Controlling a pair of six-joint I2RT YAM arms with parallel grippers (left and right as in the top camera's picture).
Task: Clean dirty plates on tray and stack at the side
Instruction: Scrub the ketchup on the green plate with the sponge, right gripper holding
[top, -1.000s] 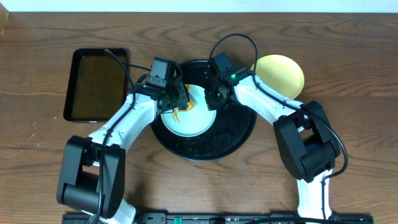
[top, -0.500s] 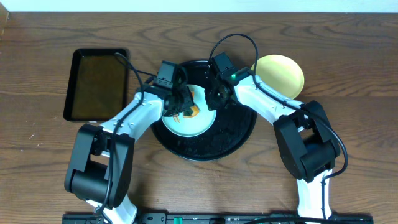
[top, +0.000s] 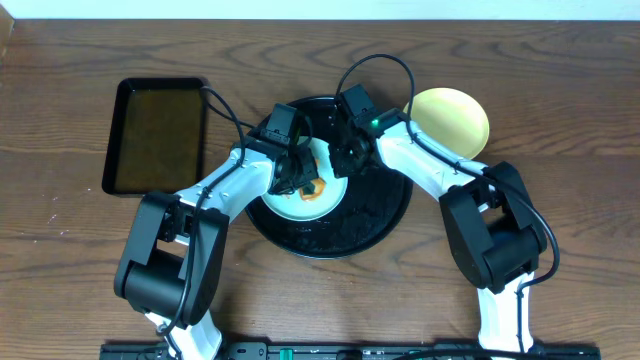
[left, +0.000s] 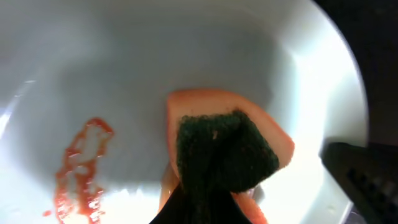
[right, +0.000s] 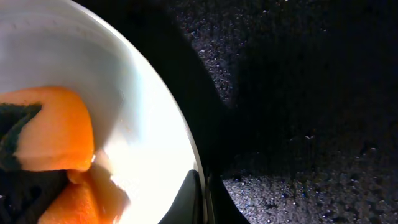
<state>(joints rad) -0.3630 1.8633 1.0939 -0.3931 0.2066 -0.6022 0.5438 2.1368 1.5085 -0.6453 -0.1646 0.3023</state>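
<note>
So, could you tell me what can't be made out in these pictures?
- Orange-brown sauce smear: left wrist view, cut off by the bottom edge.
- How the left gripper grips: left wrist view, the orange-and-green sponge hides its jaws.
- Anything under the pale mint green round plate: overhead, plate and arms cover it.

Counter (top: 560, 110): dark brown wood, grain running left to right.
Round black tray (top: 362, 236): set directly on the counter, about mid-width; raised rim and a speckled floor are noted.
Rectangular black tray (top: 112, 140): laid flat on the wood to the left of the round one, near it but apart; rounded corners, brownish floor.
Pale yellow plate (top: 452, 118): placed on bare wood off the round tray's far-right side, just beside its rim; contact cannot be told, as the gap is crossed by an arm.
Left arm base (top: 150, 290), right arm base (top: 500, 250): stood toward the near edge, one on each side.
</note>
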